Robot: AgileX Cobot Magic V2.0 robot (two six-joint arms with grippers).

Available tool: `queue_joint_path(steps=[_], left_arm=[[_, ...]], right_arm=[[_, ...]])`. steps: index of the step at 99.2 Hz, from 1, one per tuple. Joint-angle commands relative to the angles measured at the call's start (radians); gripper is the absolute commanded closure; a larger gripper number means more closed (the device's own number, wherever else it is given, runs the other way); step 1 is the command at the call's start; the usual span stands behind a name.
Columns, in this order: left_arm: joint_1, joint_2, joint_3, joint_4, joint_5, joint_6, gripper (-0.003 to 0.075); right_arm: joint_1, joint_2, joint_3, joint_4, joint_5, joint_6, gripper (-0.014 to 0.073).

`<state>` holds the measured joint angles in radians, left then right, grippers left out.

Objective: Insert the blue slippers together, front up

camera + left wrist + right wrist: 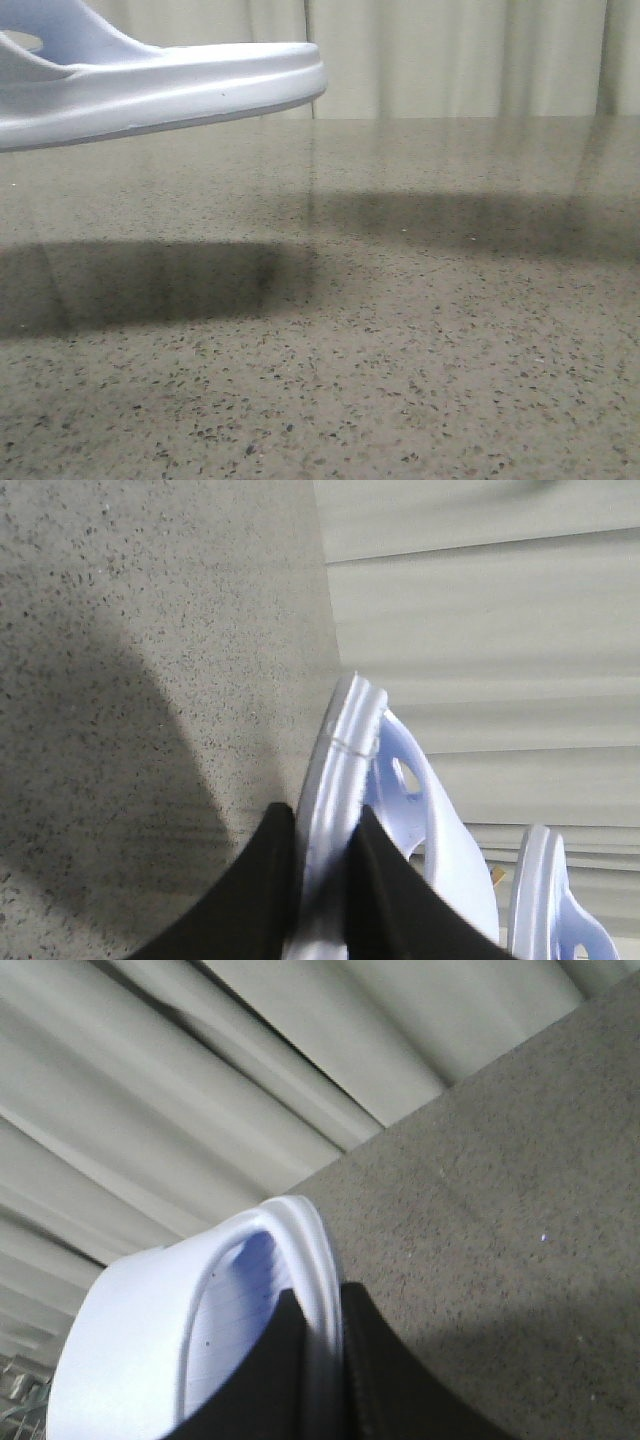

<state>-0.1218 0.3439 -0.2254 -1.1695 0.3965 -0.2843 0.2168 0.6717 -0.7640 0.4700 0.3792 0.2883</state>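
My left tool [320, 880] is clamped on the sole edge of one blue slipper [345, 810], black fingers [262, 890] either side of the rim, holding it in the air above the speckled bench [150, 680]; my right tool [318, 1370] pinches the other slipper [200, 1330] the same way. In the front view one slipper [170, 85] hangs well above the bench, curtain [460, 55] beyond. I judge the moulded foam light, springy and slightly compressible, so the thick sole rim is the safest hold; the strap would flex.
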Motion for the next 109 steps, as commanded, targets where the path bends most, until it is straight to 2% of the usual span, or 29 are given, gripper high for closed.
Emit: queue_joint_path(steps=[1,14,32,43,65,109], left_arm=[[-0.009,0.004,-0.034,-0.029,-0.014,0.000,0.0704],[-0.009,0.004,-0.034,-0.029,0.007,0.002,0.0704],[-0.009,0.004,-0.034,-0.041,0.046,0.002,0.0704],[-0.009,0.004,-0.034,-0.058,0.060,0.012,0.0704],[-0.009,0.004,-0.034,-0.230,0.076,0.184,0.0704],[-0.009,0.004,-0.034,-0.321,0.123,0.208,0.0704]], right_arm=[[-0.002,-0.032,-0.038,0.034,0.022,-0.006,0.0701],[-0.002,-0.047,-0.038,0.101,0.126,-0.022,0.0701],[-0.002,-0.047,-0.036,0.280,0.193,-0.210,0.0701],[-0.002,-0.036,-0.032,0.282,0.200,-0.216,0.0701],[-0.002,0.018,-0.025,0.282,0.250,-0.240,0.0701],[-0.001,0.074,-0.005,0.295,0.202,-0.271,0.0701]])
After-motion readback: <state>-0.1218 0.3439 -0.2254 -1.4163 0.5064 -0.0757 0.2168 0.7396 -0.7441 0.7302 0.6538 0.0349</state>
